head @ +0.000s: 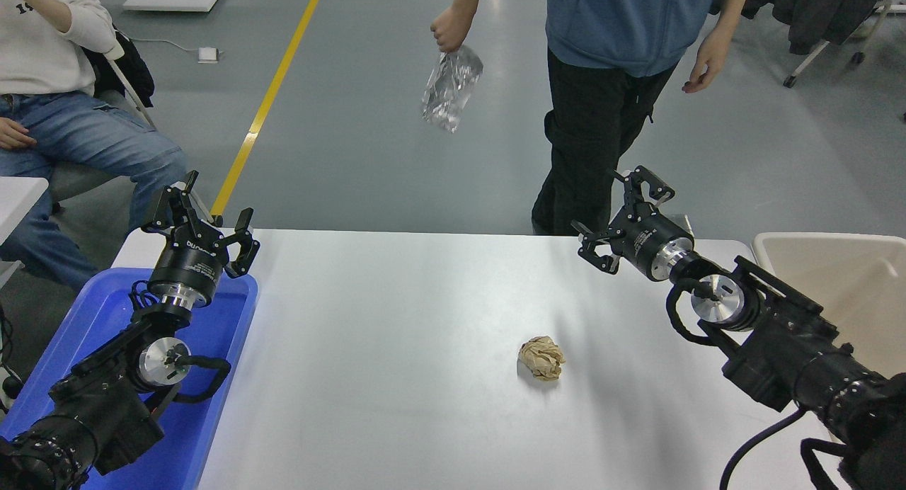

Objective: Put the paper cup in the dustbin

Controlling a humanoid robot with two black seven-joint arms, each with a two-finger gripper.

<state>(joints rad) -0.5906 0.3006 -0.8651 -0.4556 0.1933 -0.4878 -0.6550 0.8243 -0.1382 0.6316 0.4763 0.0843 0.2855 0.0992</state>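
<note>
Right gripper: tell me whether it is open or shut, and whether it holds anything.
Open and empty. The right gripper hangs over the white table's far edge with its fingers spread apart and nothing between them.

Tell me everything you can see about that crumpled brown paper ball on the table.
The crumpled paper ball is a tan-brown wad of what looks like kraft paper, roughly round, with many creases and folds. It lies on the white table, a little right of the middle and toward the near half, casting a small shadow. Nothing touches it but the tabletop; the right hand is open, well beyond it near the far edge.
</note>
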